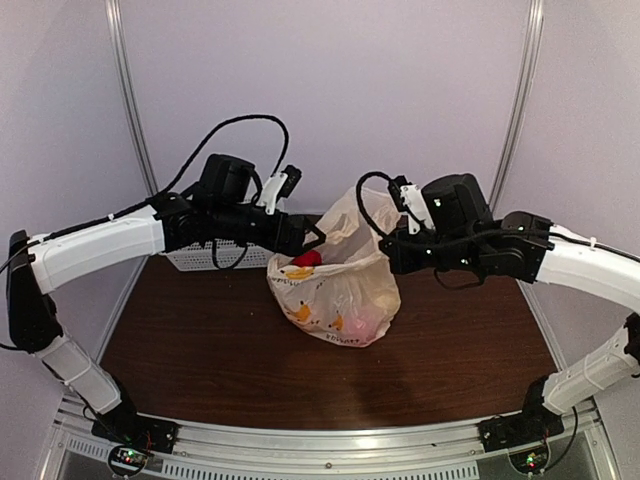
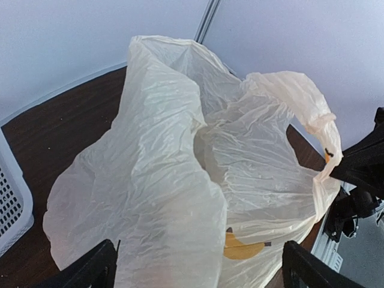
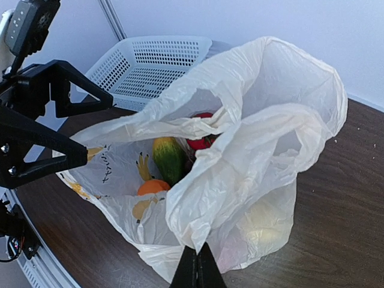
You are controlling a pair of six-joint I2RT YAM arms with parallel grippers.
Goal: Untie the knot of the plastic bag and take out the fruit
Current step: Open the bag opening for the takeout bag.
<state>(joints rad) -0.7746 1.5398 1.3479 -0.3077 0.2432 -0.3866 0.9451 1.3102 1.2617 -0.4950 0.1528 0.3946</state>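
The plastic bag (image 1: 335,290) sits mid-table with its mouth spread open; no knot shows in any view. The fruit lies inside: a green one (image 3: 170,157), an orange one (image 3: 153,187), a red one (image 3: 201,143), and a yellow one (image 3: 264,222) seen through the film. The red one also shows from above (image 1: 305,258). My left gripper (image 2: 198,270) is wide open, its fingers either side of the bag's left wall, at the rim (image 1: 315,235). My right gripper (image 3: 198,270) is shut on a fold of the bag's right rim and holds it up (image 1: 385,255).
A white perforated basket (image 1: 215,258) stands at the back left behind the left arm, also seen in the right wrist view (image 3: 150,66) and the left wrist view (image 2: 12,204). Brown tabletop (image 1: 200,350) lies in front of the bag.
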